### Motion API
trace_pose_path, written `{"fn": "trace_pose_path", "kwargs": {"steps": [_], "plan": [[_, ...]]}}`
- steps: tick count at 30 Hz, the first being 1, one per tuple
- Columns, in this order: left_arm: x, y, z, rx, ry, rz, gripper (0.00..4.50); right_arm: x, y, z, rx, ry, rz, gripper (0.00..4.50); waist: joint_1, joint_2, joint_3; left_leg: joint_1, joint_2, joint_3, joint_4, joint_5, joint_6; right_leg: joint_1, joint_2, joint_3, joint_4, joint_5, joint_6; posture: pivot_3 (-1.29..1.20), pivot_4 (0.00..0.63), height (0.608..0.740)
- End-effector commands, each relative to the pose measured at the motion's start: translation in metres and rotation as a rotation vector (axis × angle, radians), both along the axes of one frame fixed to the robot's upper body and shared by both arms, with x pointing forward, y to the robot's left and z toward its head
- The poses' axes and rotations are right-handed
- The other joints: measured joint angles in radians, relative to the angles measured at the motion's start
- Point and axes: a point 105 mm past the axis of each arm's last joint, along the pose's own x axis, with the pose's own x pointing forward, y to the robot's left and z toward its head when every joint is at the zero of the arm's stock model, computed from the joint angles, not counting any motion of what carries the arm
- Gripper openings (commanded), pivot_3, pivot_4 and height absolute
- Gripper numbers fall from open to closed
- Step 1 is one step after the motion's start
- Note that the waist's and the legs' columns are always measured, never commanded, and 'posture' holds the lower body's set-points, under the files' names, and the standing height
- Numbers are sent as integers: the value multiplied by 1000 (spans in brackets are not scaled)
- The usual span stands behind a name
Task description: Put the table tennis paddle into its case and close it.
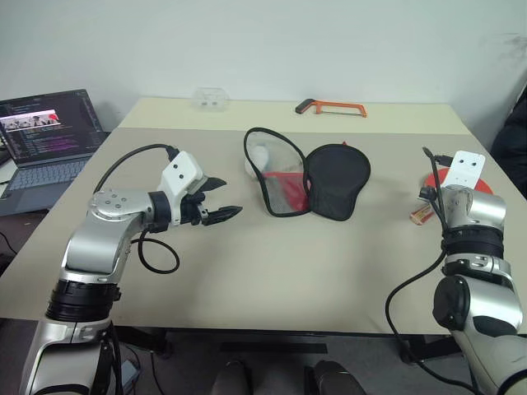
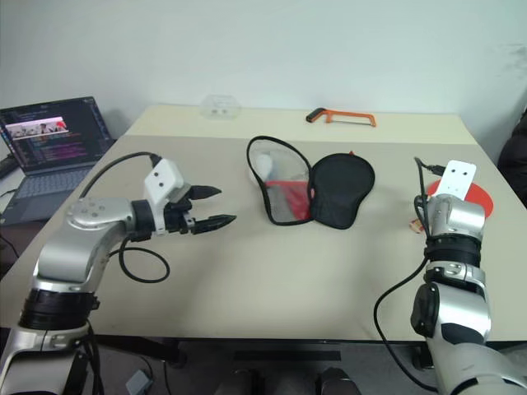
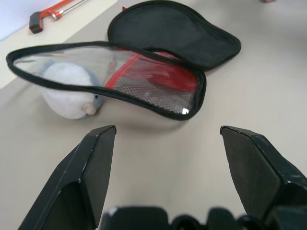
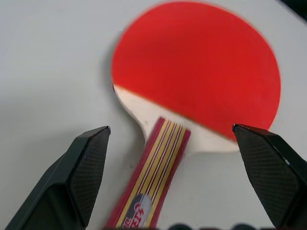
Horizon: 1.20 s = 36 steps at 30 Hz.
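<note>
Right under my wide-open right gripper (image 4: 170, 179) the table tennis paddle (image 4: 201, 72) lies flat on the table (image 1: 272, 263), not picked up yet, while the case (image 1: 309, 183) waits unzipped near my open, empty left gripper (image 1: 221, 200).

case (image 1: 309, 181) mid-table; paddle (image 4: 196, 72) well right; hacksaw (image 1: 332, 107) behind.
</note>
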Motion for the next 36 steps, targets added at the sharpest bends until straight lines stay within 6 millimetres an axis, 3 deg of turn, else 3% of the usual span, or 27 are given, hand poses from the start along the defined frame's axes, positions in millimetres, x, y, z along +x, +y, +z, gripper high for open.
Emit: {"fn": "trace_pose_path", "kwargs": {"steps": [1, 8, 11, 14, 20, 23, 27, 30, 34, 36], "plan": [[-1, -6, 13, -5, -51, -15, 3781, 8, 6, 7, 52, -48, -27, 4500, -4, 0, 0, 0, 0, 0, 0, 0, 0, 0, 0, 0, 0, 0, 0, 0, 150, 740], [0, -4, 13, 2, -58, 3, 3781, 12, 21, -14, 99, 34, -47, 4500, -17, 0, 0, 0, 0, 0, -1, 0, 0, 0, 0, 0, 0, 0, 0, 0, 150, 740], [-2, -5, 14, -2, -64, 4, 3818, 9, 19, -21, 107, 47, -105, 3881, -18, 0, 0, 0, 0, 0, 0, 0, 0, 0, 0, 0, 0, 0, 0, 0, 150, 740], [-2, -3, 15, -3, -68, 20, 3818, 6, 8, -12, 27, 28, -196, 2929, -16, 0, 0, 0, 0, -1, 0, 0, 0, 0, 0, 0, 0, 0, 0, 0, 150, 740], [-2, -2, 15, -6, -73, 30, 3818, 9, 8, 1, 5, -13, -223, 1151, -18, 0, 0, -1, -1, 0, 0, 0, 0, 0, -1, 0, -2, 0, 0, 0, 150, 740], [0, 0, 16, -2, -76, 39, 3818, 11, 9, 14, 3, -53, -223, 1084, -19, 0, 0, -1, 0, 0, -1, 0, 0, -1, 0, 0, -1, 0, 0, 0, 150, 740], [2, 5, 20, -1, -77, 49, 3818, 14, 11, 59, -80, -164, -195, 1084, -19, 0, 0, -2, 0, 1, -2, 0, 0, -3, 0, 1, -1, 0, 0, 0, 150, 740], [3, 9, 22, 1, -77, 60, 3818, 12, 25, 84, -101, -223, -159, 1084, -19, 0, 0, -8, 0, 1, -2, 0, 0, -10, 0, 1, 1, 0, 0, 0, 150, 740], [6, 13, 22, 3, -76, 76, 3818, 13, 64, 102, -79, -273, -53, 1084, -22, 0, 1, -13, 2, 0, -2, 0, 0, -15, 2, 1, 2, 0, 0, 0, 150, 740], [6, 12, 21, 4, -73, 72, 3818, 17, 101, 107, -31, -287, 54, 1084, -22, 0, 0, -13, 2, -1, -2, 0, 0, -15, 2, 0, 2, 0, -1, 0, 150, 740]]}}
